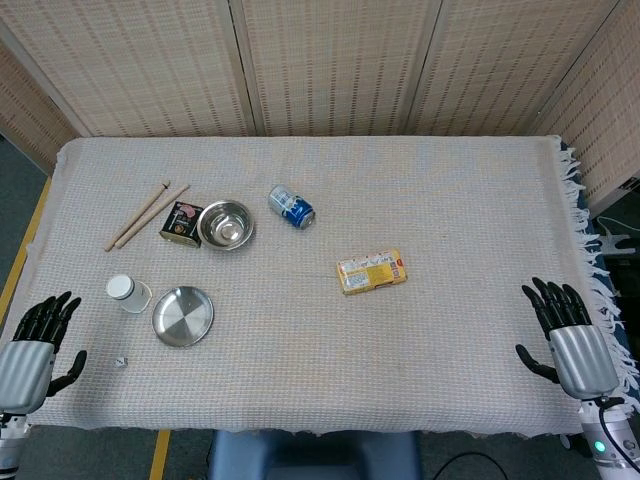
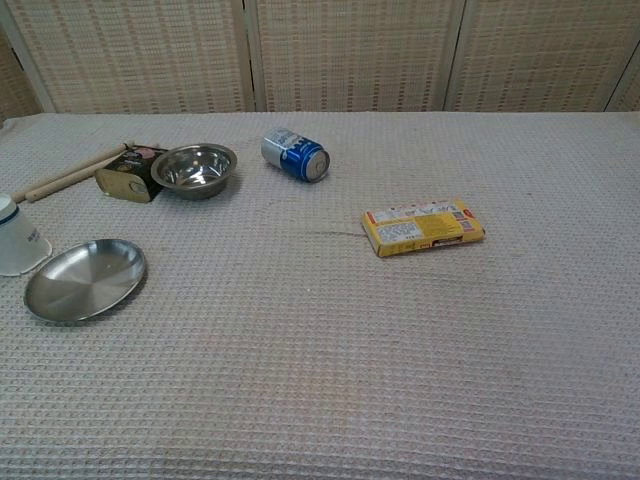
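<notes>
Head view: left hand [image 1: 30, 350] and right hand [image 1: 572, 335] are held at the near bench [image 1: 450, 200] corners, fingers spread, nothing gripped. Nearest the left hand, a white cup [image 1: 128, 292] and small die; the cup could be toppled by a careless sweep.

Chest view: hands unseen; yellow box [image 2: 422, 226] is ringed by open cloth, edges far.

No text could be read anywhere. The yellow box [image 2: 423, 226] carried print and a red patch on its top face, all too small to make out. The blue-and-white can [image 2: 295, 155] lying on its side showed markings that stayed illegible, and the label on the small dark tin [image 2: 128, 176] was blurred.
</notes>
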{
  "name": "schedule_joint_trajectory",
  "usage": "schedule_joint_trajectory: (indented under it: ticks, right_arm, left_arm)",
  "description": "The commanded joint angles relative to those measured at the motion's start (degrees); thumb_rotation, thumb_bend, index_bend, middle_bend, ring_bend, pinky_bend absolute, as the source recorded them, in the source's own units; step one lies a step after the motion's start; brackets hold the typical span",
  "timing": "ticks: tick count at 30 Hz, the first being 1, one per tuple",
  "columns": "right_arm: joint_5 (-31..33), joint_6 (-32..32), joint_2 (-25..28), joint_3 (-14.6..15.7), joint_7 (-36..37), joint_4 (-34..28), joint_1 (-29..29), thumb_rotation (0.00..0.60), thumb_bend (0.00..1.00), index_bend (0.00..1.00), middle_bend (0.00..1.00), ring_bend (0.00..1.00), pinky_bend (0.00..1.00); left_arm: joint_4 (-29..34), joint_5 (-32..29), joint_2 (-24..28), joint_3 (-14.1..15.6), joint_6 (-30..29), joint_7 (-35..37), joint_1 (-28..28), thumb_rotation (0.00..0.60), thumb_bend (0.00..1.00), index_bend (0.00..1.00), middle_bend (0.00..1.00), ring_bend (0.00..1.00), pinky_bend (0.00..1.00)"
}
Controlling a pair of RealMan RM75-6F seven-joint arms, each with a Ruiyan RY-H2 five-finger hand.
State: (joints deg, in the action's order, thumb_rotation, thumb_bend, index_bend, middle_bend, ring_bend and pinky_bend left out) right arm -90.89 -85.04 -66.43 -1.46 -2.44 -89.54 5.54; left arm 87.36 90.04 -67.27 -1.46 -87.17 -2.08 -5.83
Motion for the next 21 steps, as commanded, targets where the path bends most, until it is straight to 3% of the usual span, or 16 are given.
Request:
schedule_joint_trajectory:
  ticks: [1,4,6,9,13,18,21]
  right_arm:
    - [0.1,-0.2,0.5,0.0,0.1,-0.5,0.0,0.559,0.17,0.0,0.0,0.0,0.0]
    - [-0.2,-0.8,0.8,0.1,0.2,-0.6,-0.4,0.559,0.17,0.0,0.0,0.0,0.0]
    - [-0.4,-1.4,1.0,0.1,0.3,-0.9,-0.7,0.559,0.17,0.0,0.0,0.0,0.0]
    - [-1.2,-2.4,1.2,0.4,0.0,-1.2,-1.1,0.559,0.17,0.0,0.0,0.0,0.0]
    - [-1.7,-2.7,1.3,0.7,-0.6,-1.7,-1.3,0.56,0.17,0.0,0.0,0.0,0.0]
    - [-2.1,-2.7,1.3,0.9,-1.2,-2.2,-1.5,0.56,0.17,0.0,0.0,0.0,0.0]
    - [-2.9,-4.3,1.5,0.9,-1.4,-2.5,-2.0,0.561,0.17,0.0,0.0,0.0,0.0]
  left_arm:
    - [2.1,-1.5,0.5,0.7,2.9,-2.7,-0.5,0.6,0.41,0.0,0.0,0.0,0.14]
    - [3.5,-2.0,0.7,1.3,4.6,-4.4,-0.7,0.6,0.41,0.0,0.01,0.0,0.19]
    - [3.5,-2.3,0.1,1.9,5.4,-5.6,-0.7,0.6,0.41,0.0,0.08,0.05,0.28]
    - [1.7,-2.7,-2.4,2.1,6.1,-9.0,-0.8,0.6,0.41,0.05,0.3,0.26,0.5]
    - [-2.8,-3.7,-7.0,1.9,6.7,-13.1,-1.0,0.6,0.41,0.19,0.55,0.49,0.68]
    - [-7.0,-4.4,-10.8,0.9,7.1,-13.3,-1.7,0.6,0.41,0.3,0.78,0.69,0.82]
    - [-8.6,-4.7,-12.0,0.9,7.8,-12.7,-2.0,0.6,0.41,0.34,0.85,0.75,0.85]
